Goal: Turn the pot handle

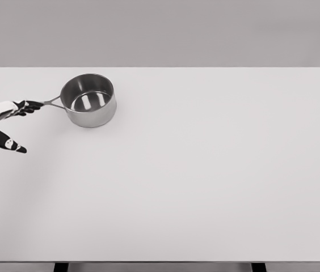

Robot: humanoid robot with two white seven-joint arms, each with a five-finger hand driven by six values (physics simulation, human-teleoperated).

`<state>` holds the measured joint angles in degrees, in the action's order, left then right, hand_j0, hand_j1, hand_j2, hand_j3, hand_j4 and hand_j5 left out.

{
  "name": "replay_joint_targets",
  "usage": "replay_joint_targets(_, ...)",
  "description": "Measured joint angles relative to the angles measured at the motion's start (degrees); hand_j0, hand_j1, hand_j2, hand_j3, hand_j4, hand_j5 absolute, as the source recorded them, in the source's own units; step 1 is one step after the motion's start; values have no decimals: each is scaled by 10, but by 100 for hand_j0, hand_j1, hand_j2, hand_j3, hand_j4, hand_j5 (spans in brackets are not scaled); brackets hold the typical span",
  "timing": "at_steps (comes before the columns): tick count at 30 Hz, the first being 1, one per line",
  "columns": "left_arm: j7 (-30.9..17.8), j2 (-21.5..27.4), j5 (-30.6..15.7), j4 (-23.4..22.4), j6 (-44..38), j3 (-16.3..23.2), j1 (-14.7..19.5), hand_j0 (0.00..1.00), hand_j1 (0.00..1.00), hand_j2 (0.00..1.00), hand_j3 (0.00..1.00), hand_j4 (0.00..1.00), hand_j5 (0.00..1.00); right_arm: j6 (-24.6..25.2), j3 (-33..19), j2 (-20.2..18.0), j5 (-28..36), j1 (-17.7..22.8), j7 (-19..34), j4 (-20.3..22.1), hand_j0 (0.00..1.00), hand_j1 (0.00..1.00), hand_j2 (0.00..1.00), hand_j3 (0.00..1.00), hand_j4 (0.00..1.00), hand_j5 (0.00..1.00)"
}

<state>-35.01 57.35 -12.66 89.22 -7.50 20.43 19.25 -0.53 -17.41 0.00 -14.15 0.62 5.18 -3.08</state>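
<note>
A steel pot [88, 100] stands upright and empty on the white table [194, 170], at its far left. Its handle [45, 103] points left, a thin metal stem. My left hand [7, 122] enters from the left edge at that stem. Its upper fingers [19, 107] lie against the handle's end, while one dark finger [4, 140] sticks out below, well apart from the handle. The hand is spread, not closed around the handle. The right arm is out of view.
The table's far edge [160, 67] runs just behind the pot, with a plain grey wall beyond. The front edge [160, 261] lies at the bottom of the picture. Nothing else stands on the table.
</note>
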Motion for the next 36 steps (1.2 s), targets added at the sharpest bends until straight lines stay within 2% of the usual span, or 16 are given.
replay_joint_targets(9,0,-13,8,-21,0,5,18,100,100,100,100,100,100,0,0,0,0,0,0,0,100,100,100,100,100,100)
replay_joint_targets(26,0,-35,29,-47,1,5,30,100,100,100,100,100,100,0,0,0,0,0,0,0,100,100,100,100,100,100)
replay_joint_targets(30,0,-34,29,-40,1,3,20,100,100,100,100,100,100,0,0,0,0,0,0,0,100,100,100,100,100,100)
replay_joint_targets(33,0,-31,27,-25,1,1,20,100,100,100,100,100,100,0,0,0,0,0,0,0,100,100,100,100,100,100)
replay_joint_targets(36,0,-27,24,-4,4,-3,5,100,100,100,100,100,100,0,0,0,0,0,0,0,100,100,100,100,100,100)
